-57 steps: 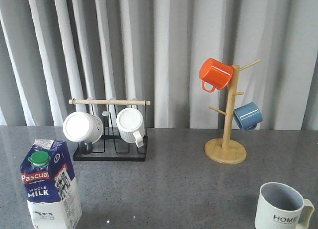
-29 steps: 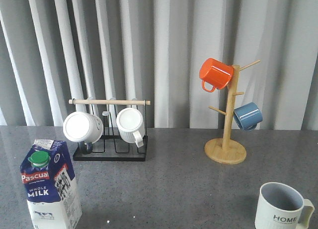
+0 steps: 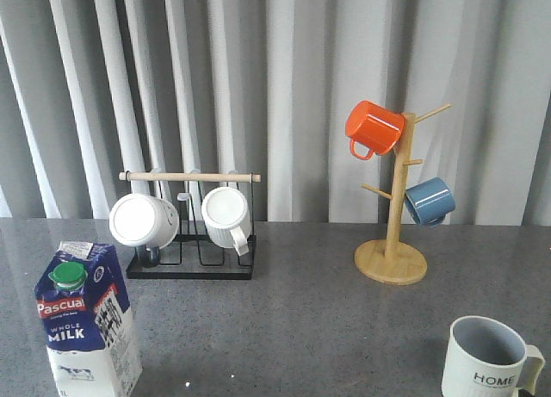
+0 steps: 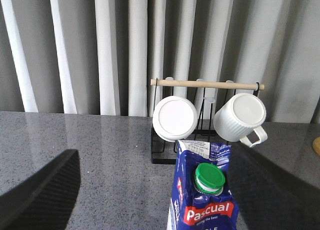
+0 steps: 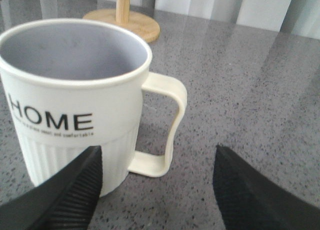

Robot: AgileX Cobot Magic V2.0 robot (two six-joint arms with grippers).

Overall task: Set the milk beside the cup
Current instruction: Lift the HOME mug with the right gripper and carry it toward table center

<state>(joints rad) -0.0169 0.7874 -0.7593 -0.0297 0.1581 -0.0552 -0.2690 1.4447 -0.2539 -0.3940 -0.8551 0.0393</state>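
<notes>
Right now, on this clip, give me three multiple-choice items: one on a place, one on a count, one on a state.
1. Where does the milk stand in the front view?
A. near left of the table
B. beside the wooden tree
C. inside the black rack

2. How many mugs hang on the wooden tree?
A. one
B. two
C. four

3. What state is the right tool in?
A. shut on the cup
B. open, holding nothing
C. shut on the milk

Answers:
1 A: the carton sits at the near left, far from the cup at the near right.
2 B: an orange mug and a blue mug hang there.
3 B: its fingers spread wide, with the cup's handle between them untouched.
</notes>
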